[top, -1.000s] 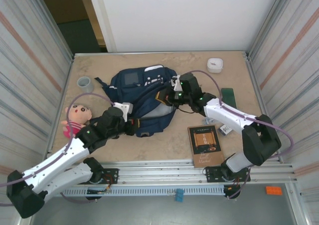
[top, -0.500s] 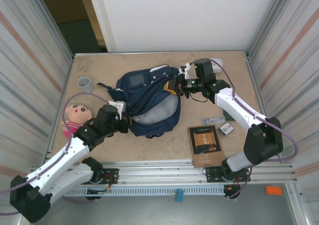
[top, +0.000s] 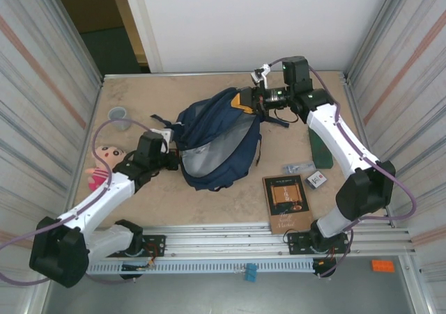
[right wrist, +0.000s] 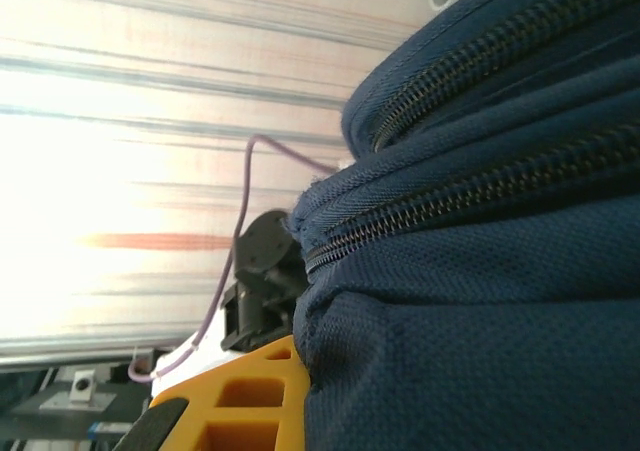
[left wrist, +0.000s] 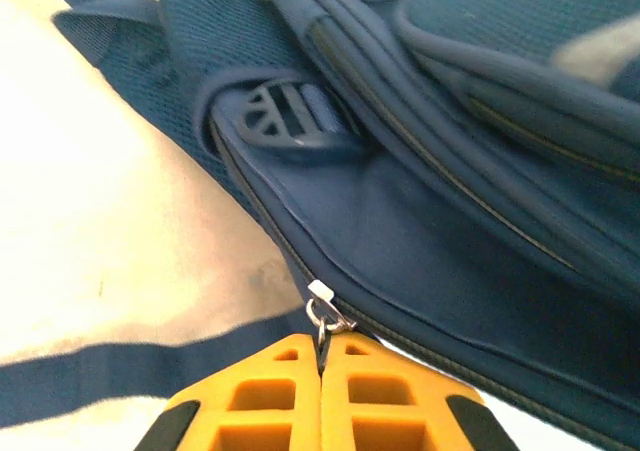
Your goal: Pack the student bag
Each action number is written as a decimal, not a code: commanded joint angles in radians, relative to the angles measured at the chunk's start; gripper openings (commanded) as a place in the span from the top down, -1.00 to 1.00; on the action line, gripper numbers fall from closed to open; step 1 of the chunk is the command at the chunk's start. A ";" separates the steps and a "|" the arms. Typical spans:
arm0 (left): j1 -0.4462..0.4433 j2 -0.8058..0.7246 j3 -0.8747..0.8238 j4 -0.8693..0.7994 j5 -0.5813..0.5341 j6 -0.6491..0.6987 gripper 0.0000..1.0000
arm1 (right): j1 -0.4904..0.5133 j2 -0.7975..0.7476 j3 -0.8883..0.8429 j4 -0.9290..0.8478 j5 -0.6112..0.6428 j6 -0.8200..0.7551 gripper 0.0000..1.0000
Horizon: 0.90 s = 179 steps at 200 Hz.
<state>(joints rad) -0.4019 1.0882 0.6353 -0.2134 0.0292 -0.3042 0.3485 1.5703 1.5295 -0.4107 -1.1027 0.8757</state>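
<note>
here the student bag (top: 216, 136) is found mid-desk (top: 174, 91), its far corner held up by the right hand (top: 242, 99), which is clamped on the cloth. the left hand (left wrist: 322, 349) is pinched together on the zipper pull (left wrist: 322, 309). the pull should be drawn straight along its seam, with the bag held taut, so that nothing jams.

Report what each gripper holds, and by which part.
The left gripper pinches the zipper pull of the navy backpack; the right gripper clamps the backpack's fabric at its raised top end.
</note>
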 commanded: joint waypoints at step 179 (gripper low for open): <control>-0.042 -0.268 0.113 -0.003 0.367 0.582 -0.70 | 0.034 0.057 0.157 -0.270 -0.055 -0.288 1.00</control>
<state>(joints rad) -0.3809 0.8127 0.7055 -0.1677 0.3218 0.0933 0.3584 1.6306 1.6264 -0.6659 -1.1217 0.6582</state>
